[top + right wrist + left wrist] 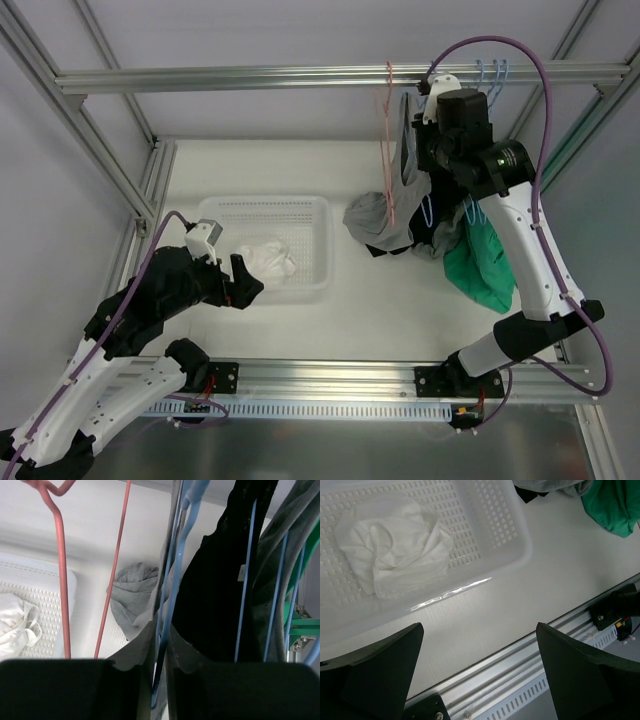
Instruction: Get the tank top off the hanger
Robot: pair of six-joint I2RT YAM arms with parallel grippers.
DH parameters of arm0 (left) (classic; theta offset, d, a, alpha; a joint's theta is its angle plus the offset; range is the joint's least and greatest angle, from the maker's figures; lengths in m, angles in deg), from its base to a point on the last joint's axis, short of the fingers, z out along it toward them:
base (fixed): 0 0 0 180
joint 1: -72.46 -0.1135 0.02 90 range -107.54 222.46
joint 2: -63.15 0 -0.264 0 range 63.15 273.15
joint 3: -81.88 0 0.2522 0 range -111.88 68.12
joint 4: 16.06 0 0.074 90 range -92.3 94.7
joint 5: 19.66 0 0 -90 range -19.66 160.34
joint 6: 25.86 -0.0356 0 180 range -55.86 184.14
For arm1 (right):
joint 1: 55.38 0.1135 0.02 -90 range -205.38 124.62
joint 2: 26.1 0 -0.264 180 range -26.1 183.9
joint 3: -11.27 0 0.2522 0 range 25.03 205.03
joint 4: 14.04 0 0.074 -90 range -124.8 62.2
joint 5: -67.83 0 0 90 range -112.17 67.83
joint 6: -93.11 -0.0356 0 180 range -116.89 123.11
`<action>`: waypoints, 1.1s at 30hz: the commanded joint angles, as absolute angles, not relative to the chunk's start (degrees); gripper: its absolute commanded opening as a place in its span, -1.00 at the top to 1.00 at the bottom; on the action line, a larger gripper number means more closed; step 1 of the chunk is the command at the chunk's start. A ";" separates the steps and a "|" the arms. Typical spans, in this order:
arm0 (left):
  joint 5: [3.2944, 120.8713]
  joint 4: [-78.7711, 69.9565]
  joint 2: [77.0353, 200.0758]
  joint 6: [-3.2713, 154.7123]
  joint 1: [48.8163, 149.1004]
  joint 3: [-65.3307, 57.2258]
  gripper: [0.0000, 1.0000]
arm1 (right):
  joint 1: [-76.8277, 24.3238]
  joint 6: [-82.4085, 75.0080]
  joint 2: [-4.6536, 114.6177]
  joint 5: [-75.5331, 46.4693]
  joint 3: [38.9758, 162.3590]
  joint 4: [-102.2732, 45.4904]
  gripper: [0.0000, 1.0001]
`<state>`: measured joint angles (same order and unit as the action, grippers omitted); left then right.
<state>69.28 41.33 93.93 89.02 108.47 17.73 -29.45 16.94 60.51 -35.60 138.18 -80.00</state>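
Below the top rail [250,77], the gray tank top [385,215] hangs on its blue hanger [172,580], not yet freed, the right hand [161,645] pinching nearly closed on its strap, while the left hand [477,630] hovers wide open and empty.

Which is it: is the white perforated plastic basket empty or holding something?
Holding something. A crumpled white cloth lies inside the white perforated plastic basket, visible in the top and left wrist views.

Right gripper [160,655], jaws nearly meeting, flanks blue hanger [174,580] and grey tank top [132,597].
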 commanded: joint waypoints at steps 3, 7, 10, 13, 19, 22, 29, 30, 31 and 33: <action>69.90 43.05 94.00 86.99 108.41 17.49 -0.97 | -29.71 15.07 58.63 -36.85 138.41 -73.60 0.99; 69.91 42.87 93.56 87.43 108.32 18.02 -0.98 | -29.71 13.57 56.79 -37.64 137.71 -71.74 0.99; 69.91 42.96 93.21 87.87 108.32 18.37 -0.98 | -29.72 12.79 54.94 -38.25 137.80 -70.34 0.99; 71.30 42.87 92.51 88.22 108.32 18.63 -0.98 | -29.71 12.08 52.66 -37.91 137.36 -68.32 0.99; 71.66 42.87 91.63 88.31 108.41 18.46 -0.97 | -29.72 11.29 49.76 -35.54 135.26 -67.79 0.99; 71.31 42.52 91.36 87.52 108.41 17.32 -0.97 | -29.71 9.98 47.21 -33.87 132.71 -68.14 0.99; 65.43 36.12 96.28 84.62 108.41 9.25 -0.97 | -29.72 8.92 34.49 -27.45 121.13 -72.70 0.99; 64.12 33.84 98.55 84.18 108.32 8.19 -0.97 | -29.71 8.83 32.81 -27.19 119.71 -73.23 0.99; 61.23 32.51 99.70 84.09 108.32 6.17 -0.98 | -29.71 8.83 30.96 -27.01 118.56 -73.84 0.99; 57.97 28.22 103.29 83.92 108.32 4.06 -0.97 | -29.71 9.00 25.79 -25.96 115.32 -75.78 0.99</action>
<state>65.28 37.47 99.09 85.96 108.45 8.22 -29.60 9.73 32.84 -28.76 117.43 -75.26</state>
